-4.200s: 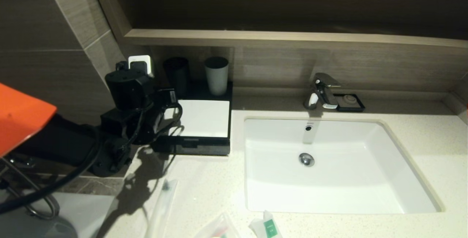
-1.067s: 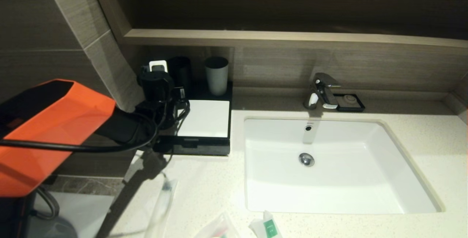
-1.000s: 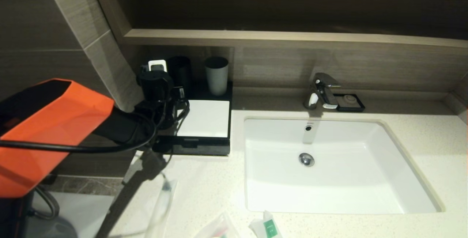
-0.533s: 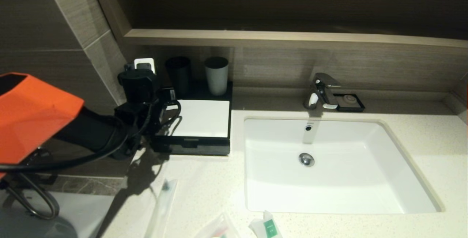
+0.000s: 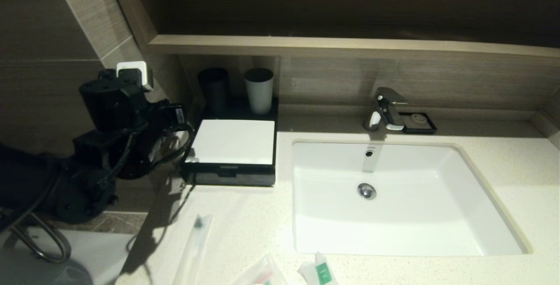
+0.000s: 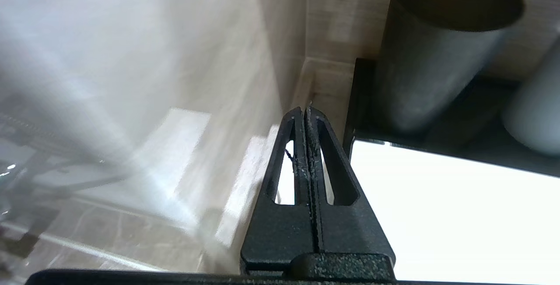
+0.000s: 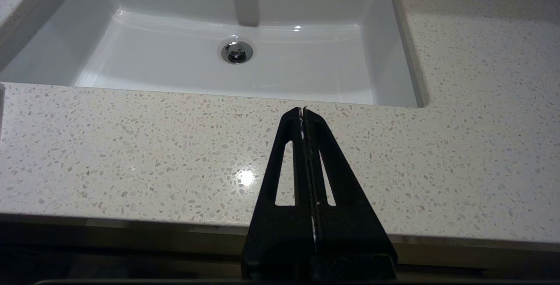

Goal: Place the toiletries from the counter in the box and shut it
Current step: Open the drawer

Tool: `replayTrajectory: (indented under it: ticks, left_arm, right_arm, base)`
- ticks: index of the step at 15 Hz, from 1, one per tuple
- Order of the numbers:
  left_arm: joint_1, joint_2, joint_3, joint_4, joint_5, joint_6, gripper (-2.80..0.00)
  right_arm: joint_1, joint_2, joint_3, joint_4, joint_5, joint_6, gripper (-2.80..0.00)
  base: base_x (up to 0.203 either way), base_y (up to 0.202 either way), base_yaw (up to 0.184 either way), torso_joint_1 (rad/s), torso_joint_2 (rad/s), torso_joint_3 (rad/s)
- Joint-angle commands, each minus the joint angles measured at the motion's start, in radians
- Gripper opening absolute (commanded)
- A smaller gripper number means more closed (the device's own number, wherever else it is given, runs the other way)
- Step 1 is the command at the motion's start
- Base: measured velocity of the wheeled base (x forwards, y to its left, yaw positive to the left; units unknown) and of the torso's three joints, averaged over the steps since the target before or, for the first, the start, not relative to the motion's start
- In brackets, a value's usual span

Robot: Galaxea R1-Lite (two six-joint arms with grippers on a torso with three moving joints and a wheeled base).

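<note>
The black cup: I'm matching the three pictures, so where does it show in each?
Head view: black cup stands at the back of the box, beside the grey cup.
Left wrist view: black cup just past the shut left hand.
Right wrist view: not in it.
Shared landmark: the box's white top.

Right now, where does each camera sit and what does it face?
Head: high, looking down at the counter, box, basin; left arm visible.
Left wrist: behind the shut left gripper, facing the box and dark cup.
Right wrist: behind the shut right gripper, facing counter, basin.
Shared: box, basin.
</note>
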Motion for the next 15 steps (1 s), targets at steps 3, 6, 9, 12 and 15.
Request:
replayTrajectory:
  ticks: [3,6,9,12,15]
  left_arm:
    - [-0.009,-0.158,0.112,-0.003,-0.016,0.003,-2.80]
    - [-0.021,-0.226,0.178,0.003,-0.020,0.006,-2.80]
    - [-0.026,-0.297,0.237,0.023,-0.046,0.006,-2.80]
    - [-0.045,-0.401,0.306,0.134,-0.072,0.007,-2.80]
    - [-0.071,-0.519,0.333,0.345,-0.107,-0.001,-2.80]
  right_arm:
    - [0.000,-0.001,0.000,0.000,0.000,-0.001,-2.80]
    - [0.000,0.000,0.000,0.000,0.001,-0.001,-2.80]
    - [0.000,-0.001,0.000,0.000,0.002,-0.001,-2.80]
    - [0.000,0.000,0.000,0.000,0.000,-0.001,-2.80]
    - [0.000,-0.001,0.000,0.000,0.000,-0.001,-2.80]
  base:
    - [0.000,0.000,0.000,0.000,0.00,0.000]
    - [0.000,0.000,0.000,0.000,0.00,0.000]
    - [0.000,0.000,0.000,0.000,0.00,0.000]
    - [0.000,0.000,0.000,0.000,0.00,0.000]
    - [0.000,0.000,0.000,0.000,0.00,0.000]
